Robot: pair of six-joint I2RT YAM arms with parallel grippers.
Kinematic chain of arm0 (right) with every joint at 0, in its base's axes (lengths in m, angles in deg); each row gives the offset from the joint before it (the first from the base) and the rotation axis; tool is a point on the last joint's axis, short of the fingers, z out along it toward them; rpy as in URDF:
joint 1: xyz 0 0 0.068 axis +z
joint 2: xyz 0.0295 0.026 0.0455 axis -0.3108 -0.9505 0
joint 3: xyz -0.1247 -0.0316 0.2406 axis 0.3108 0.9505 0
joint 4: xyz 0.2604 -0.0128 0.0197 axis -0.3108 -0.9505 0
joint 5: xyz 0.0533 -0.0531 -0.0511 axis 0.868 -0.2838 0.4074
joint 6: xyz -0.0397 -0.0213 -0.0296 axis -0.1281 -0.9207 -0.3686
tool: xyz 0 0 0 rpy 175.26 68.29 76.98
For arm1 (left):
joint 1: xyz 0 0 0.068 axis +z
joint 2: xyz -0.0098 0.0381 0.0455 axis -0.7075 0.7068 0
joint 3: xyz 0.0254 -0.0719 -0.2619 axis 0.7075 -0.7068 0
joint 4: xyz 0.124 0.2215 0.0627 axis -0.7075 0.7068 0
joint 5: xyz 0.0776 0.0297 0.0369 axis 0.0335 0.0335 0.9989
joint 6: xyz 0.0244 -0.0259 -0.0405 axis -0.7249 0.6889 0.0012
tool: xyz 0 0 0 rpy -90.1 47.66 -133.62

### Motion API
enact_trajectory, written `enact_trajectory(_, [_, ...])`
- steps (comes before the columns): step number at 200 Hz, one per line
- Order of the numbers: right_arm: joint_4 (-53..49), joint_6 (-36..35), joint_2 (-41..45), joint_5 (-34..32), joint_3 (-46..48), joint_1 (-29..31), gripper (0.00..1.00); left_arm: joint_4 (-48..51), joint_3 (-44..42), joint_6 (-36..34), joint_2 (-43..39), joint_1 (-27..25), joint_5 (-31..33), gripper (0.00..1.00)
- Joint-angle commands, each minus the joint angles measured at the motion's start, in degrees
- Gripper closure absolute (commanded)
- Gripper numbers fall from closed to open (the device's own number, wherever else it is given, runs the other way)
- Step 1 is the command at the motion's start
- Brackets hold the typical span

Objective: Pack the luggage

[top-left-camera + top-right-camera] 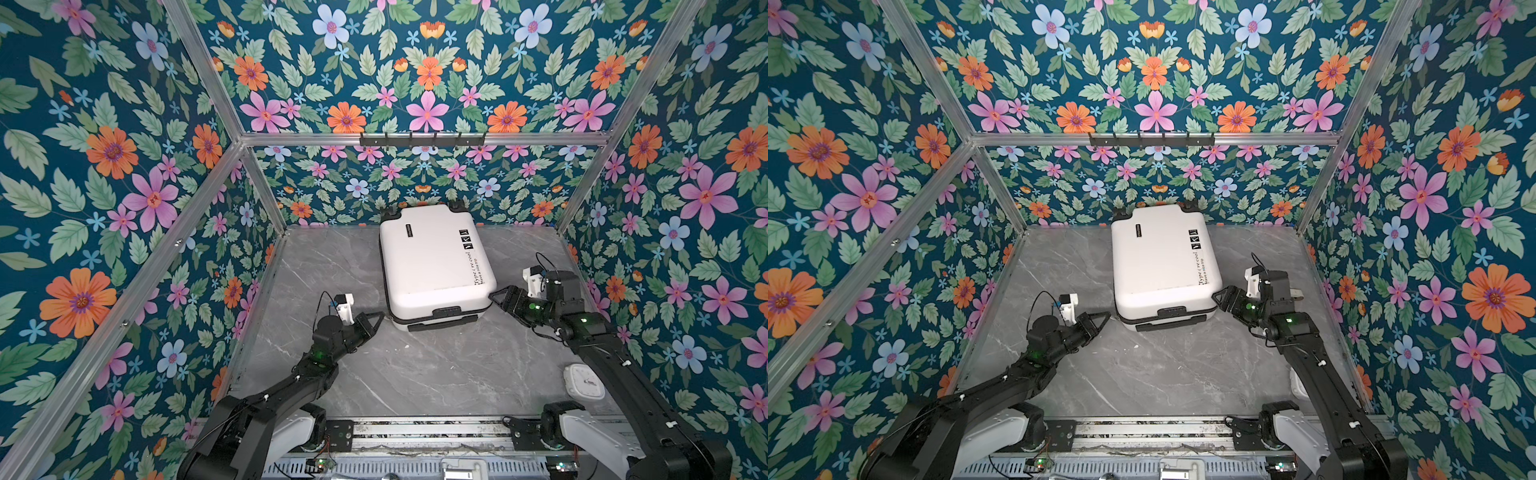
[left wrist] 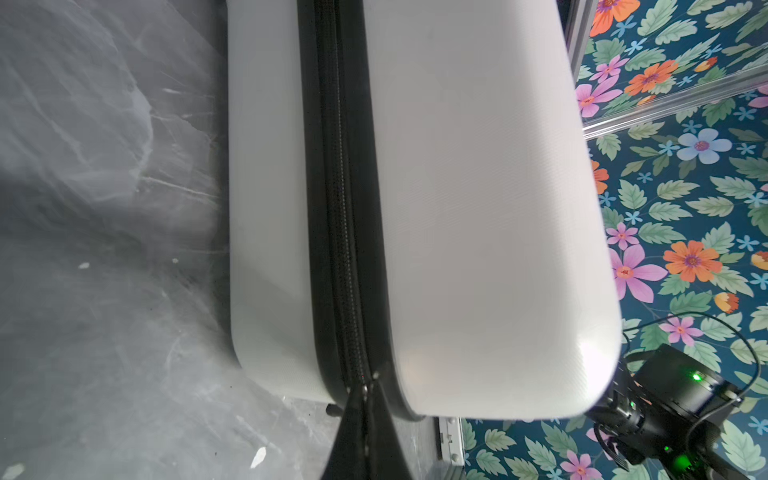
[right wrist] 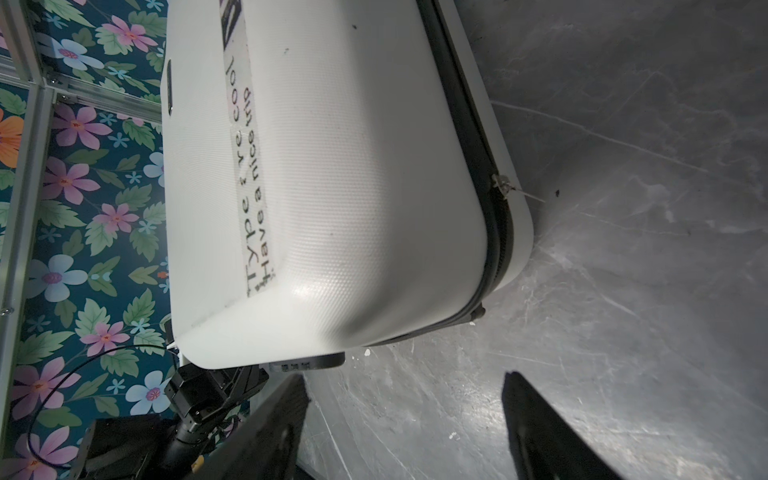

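**Floral booth: closed case, one pincer clenched at its zip**

Grey marbled surface [image 1: 415, 374] between flowered walls [image 1: 124, 187] carries everything here.

At the left, the left pincer [image 1: 379, 315] is clenched, with no gap between its fingers. Its tip sits just beside the near-left corner of the luggage [image 1: 434, 262]. In the left wrist view the tip [image 2: 365, 399] meets the black zip band [image 2: 340, 208]. Whether a zip tab is pinched there cannot be told.

The luggage lies flat and closed at the far middle of the surface, with its wheels toward the back wall. Its black carry handle [image 1: 446, 312] faces the arms.

The shell looks stiff, smooth and rounded, so I judge it slippery and too broad to pinch across. The likely holds are the carry handle, the zip slider [image 3: 502, 185] on the right flank, or the seam lip. The case looks small and is probably light. It may skate on the polished surface when the zip is tugged, so bracing it with the other arm seems wise.

At the right, the right pincer [image 1: 496, 296] is spread wide and empty. It hovers close to the near-right corner, and I see no contact. Farther right, near the front edge, lies a small white square thing [image 1: 584, 381], possibly a clock.
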State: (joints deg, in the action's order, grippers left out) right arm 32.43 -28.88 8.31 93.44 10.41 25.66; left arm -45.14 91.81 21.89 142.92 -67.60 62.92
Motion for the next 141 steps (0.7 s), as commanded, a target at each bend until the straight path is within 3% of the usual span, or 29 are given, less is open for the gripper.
enact_trajectory(1, [0.9,-0.4,-0.4,0.2,-0.4,0.1,0.25,5.1,-1.6,0.7,-3.6,-0.1,1.6,1.0])
enact_trajectory(22, [1.4,-0.3,-1.1,0.4,-0.6,0.1,0.25,10.0,-2.7,-0.1,-6.0,-0.5,0.9,1.0])
enact_trajectory(61, [1.2,-0.4,-1.4,0.1,-1.0,0.0,0.25,27.5,-0.3,-7.4,-13.2,-0.8,4.0,0.52])
enact_trajectory(77, [1.0,-0.7,-1.8,-0.2,-1.1,0.1,0.25,32.3,1.7,-10.5,-15.9,-0.8,6.0,0.4])
enact_trajectory(98, [0.5,-1.3,-2.3,-0.4,-1.8,0.0,0.25,32.0,3.5,-15.3,-16.3,-0.8,6.8,0.37])
enact_trajectory(141, [-1.8,-3.0,-2.3,-1.7,-3.7,0.0,0.24,18.2,3.1,-25.8,-9.5,-0.7,6.3,0.42])
